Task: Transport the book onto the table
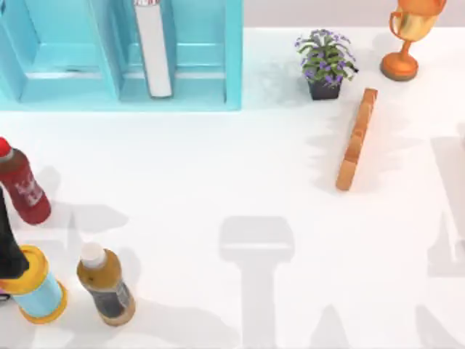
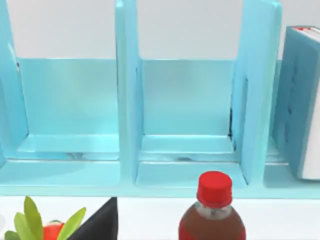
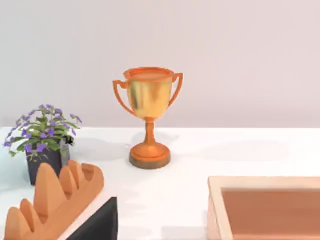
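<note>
- The book (image 1: 153,47) is seen standing upright in the shelf (image 1: 232,54), white page edges up, in the compartment nearest the shelf's right end wall.
- In the left wrist view the book (image 2: 297,100) is seen standing upright to the right of a shelf (image 2: 127,100) divider, with two empty compartments beside it.
- The shelf sits at the far left of the bench (image 1: 218,174); its front lip runs level with the bench surface, and the bench in front of it is open.
- A wide bare stretch of bench lies in front of the shelf and to its right, marked only by arm shadows.
- A red-capped bottle (image 1: 22,185) stands in front of the shelf's left end; it is also seen close up in the left wrist view (image 2: 212,212).
- Further forward from the shelf stand a yellow-and-blue can (image 1: 36,287) and a brown bottle (image 1: 105,285), just beside each other.
- To the right of the shelf a potted plant (image 1: 325,64) stands near the shelf's end wall.
- An orange slab (image 1: 356,138) lies on edge, right of the shelf and forward of the plant.
- A trophy (image 1: 408,36) stands furthest right of the shelf, near the bench's back edge.
- A dark part of the left arm (image 1: 9,243) is seen at the left edge, forward of the shelf, by the can.
- The state of the left jaws cannot be told; nothing is seen held.
- The right jaws' state cannot be told either; a wooden tray corner (image 3: 265,207) is seen in the right wrist view.
</note>
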{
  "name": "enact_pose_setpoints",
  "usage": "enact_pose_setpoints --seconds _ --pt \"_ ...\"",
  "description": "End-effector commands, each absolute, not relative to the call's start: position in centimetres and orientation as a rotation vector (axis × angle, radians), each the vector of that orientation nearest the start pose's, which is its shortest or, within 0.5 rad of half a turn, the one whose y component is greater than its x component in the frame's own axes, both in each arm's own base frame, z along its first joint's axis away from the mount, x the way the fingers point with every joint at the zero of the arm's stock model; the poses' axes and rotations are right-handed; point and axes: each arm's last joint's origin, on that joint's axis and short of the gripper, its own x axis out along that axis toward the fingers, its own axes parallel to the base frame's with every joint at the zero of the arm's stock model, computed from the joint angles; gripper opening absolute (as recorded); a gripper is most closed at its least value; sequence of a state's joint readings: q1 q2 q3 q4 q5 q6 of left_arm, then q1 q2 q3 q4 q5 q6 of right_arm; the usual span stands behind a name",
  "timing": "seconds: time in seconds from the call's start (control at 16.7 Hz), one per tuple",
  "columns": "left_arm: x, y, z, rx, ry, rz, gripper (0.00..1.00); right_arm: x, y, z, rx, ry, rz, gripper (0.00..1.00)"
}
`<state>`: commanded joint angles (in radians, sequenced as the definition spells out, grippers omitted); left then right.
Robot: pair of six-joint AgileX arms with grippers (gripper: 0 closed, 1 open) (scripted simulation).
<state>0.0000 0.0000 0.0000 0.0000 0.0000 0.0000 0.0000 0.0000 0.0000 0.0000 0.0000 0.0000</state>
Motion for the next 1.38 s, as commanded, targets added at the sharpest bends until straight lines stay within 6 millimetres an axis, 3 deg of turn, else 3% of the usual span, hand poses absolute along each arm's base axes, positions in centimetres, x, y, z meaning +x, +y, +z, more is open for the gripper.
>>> enact_pose_setpoints --seconds 0.24,0.6,0.78,1.02,1.2,1.38 --pt "10.7 -0.2 16.5 -0.002 -0.005 0.0 1.0 10.6 -0.1 16.0 0.0 0.0 0.0 1.0" --pt "13.0 -1.0 20.6 -0.022 -0.001 -0.012 1.0 10.6 -0.1 16.0 0.0 0.0 0.0 1.0" --pt "16.5 -2.2 22.2 -0.027 0.053 -0.022 1.0 10.6 -0.1 16.0 0.0 0.0 0.0 1.0" --pt "22.8 -4.9 22.5 -0.025 0.116 -0.03 1.0 10.6 -0.1 16.0 0.0 0.0 0.0 1.0" --pt "27.3 -7.5 21.3 -0.023 0.132 -0.035 1.0 10.6 -0.1 16.0 0.0 0.0 0.0 1.0" --pt "31.1 -10.4 18.4 -0.014 0.162 -0.039 1.0 10.6 -0.1 16.0 0.0 0.0 0.0 1.0"
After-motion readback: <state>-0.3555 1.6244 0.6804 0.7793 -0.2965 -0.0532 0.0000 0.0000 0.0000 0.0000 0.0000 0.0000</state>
